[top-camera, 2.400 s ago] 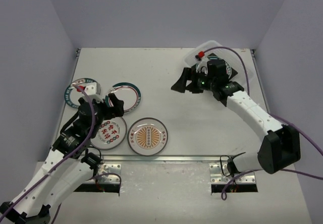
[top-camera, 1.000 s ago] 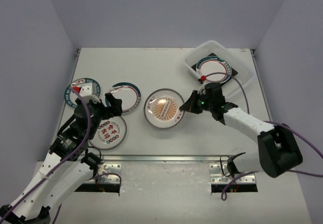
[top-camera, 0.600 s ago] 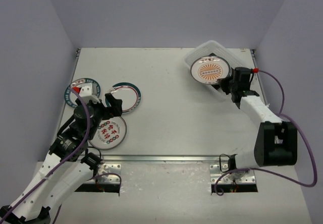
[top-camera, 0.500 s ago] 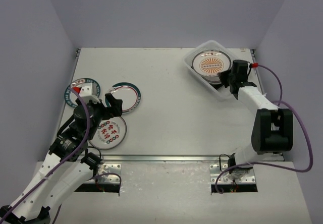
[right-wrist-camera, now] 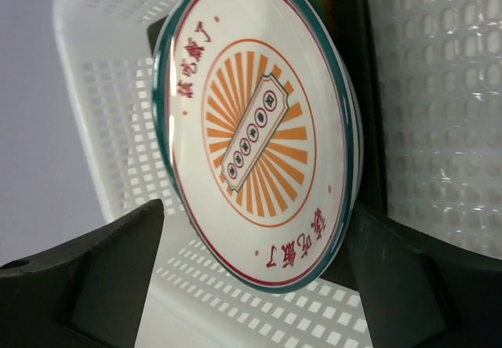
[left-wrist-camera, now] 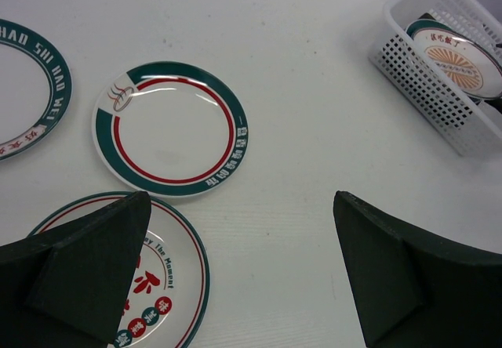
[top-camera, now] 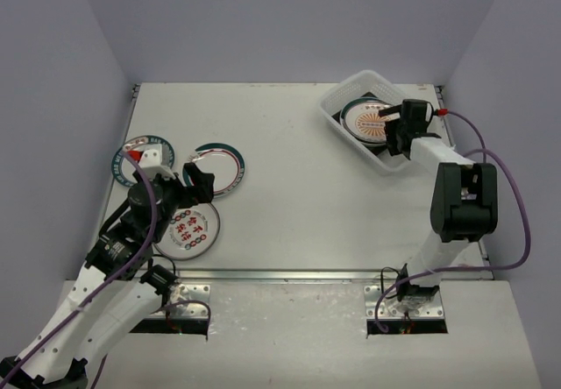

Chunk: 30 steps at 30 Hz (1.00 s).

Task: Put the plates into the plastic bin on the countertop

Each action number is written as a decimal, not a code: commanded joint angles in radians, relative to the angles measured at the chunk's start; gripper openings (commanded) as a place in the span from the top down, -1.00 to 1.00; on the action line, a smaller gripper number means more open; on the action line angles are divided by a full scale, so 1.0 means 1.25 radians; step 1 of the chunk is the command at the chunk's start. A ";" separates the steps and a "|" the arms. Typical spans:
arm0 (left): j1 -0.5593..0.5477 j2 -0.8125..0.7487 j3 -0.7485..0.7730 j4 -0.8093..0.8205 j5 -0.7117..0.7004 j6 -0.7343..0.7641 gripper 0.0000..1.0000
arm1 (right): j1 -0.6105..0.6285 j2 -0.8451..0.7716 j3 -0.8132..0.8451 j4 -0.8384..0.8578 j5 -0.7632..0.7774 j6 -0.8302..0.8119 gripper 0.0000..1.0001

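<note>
The plastic bin [top-camera: 346,135] stands at the back right of the countertop [top-camera: 289,144]. A round plate with an orange sunburst [top-camera: 372,122] lies in it on top of other plates. My right gripper [top-camera: 396,124] is in the bin at that plate's right edge, open. In the right wrist view the sunburst plate [right-wrist-camera: 259,128] sits between the spread fingers, with a white plate's edge and a flat black thing under it. My left gripper [top-camera: 195,187] is open above the plate with red characters [top-camera: 188,229]. Two teal-and-red rimmed plates [top-camera: 219,168] [top-camera: 131,157] lie behind it.
The left wrist view shows the empty-centred plate [left-wrist-camera: 169,132], the red-character plate [left-wrist-camera: 169,277], another rim at the left [left-wrist-camera: 31,89] and the bin [left-wrist-camera: 423,81] far right. Grey walls enclose the countertop. A metal front edge [top-camera: 289,275] runs along the near side.
My right gripper carried the sunburst plate from the middle of the countertop to the bin and let it down there. The left arm has barely moved.
</note>
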 commanded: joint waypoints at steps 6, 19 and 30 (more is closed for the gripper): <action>0.008 0.014 0.012 0.036 0.011 0.016 -1.00 | 0.033 -0.161 0.161 -0.191 0.014 -0.158 -0.98; 0.010 0.010 0.015 0.026 -0.015 0.008 -1.00 | 0.191 -0.182 0.133 -0.162 -0.294 -0.365 -0.98; 0.041 -0.158 0.027 -0.041 -0.243 -0.088 -1.00 | 0.612 -0.054 -0.090 0.165 -0.533 -0.429 -0.98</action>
